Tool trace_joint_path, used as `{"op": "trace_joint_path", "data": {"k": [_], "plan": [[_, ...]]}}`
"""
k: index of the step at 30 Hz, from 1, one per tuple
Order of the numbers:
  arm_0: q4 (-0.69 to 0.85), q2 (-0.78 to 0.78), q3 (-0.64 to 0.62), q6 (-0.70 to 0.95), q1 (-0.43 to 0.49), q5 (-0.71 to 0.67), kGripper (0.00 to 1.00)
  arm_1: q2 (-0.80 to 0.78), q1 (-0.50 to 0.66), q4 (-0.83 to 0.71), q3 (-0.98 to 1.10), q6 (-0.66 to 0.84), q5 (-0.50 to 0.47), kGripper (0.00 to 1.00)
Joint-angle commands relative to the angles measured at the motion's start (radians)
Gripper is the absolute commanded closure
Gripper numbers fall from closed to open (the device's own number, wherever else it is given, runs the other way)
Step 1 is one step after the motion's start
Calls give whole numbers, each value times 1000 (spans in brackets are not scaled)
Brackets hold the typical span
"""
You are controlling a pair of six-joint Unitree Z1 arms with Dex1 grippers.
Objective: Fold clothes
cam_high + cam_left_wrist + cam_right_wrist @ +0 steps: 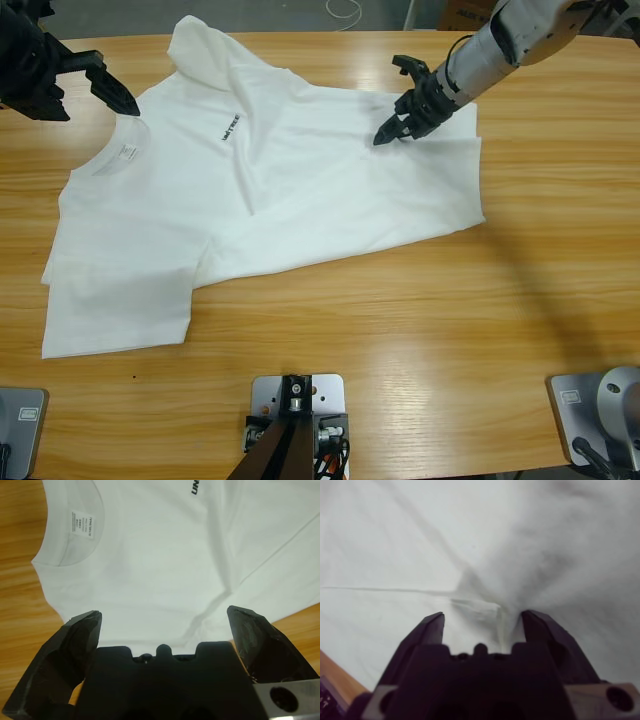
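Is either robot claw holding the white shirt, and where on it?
Neither holds it. The left gripper hangs open by the T-shirt collar. The right gripper is open, jaws down on a wrinkle near the hem end.

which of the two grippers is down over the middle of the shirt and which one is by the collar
The right gripper is over the T-shirt's body, fabric between its open jaws. The left gripper hangs open beside the collar.

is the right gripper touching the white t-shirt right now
Cannot tell. In the right wrist view the right gripper has its fingers open right at the T-shirt, with a ridge of cloth between them, but neither view shows contact or a gap plainly.
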Motion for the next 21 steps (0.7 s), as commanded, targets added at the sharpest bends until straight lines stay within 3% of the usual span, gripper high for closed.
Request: {"op": "trace_joint_path", "data": {"k": [1,6,10,14,18,21], "plan": [[-20,47,10,-11,-30,-14,18,-17,26,-13,42,-17,-65,338],[-21,50,10,-11,-32,-14,18,-71,45,-38,67,-18,-145,208],[-23,50,10,-11,-35,-14,18,-94,69,-52,80,-22,-153,207],[-23,50,10,-13,-36,-14,18,-80,79,-54,84,-21,-140,276],[-23,50,10,-13,-36,-14,18,-59,80,-55,83,-21,-117,277],[-23,51,11,-18,-36,-14,18,-50,80,-56,84,-21,-106,354]]}}
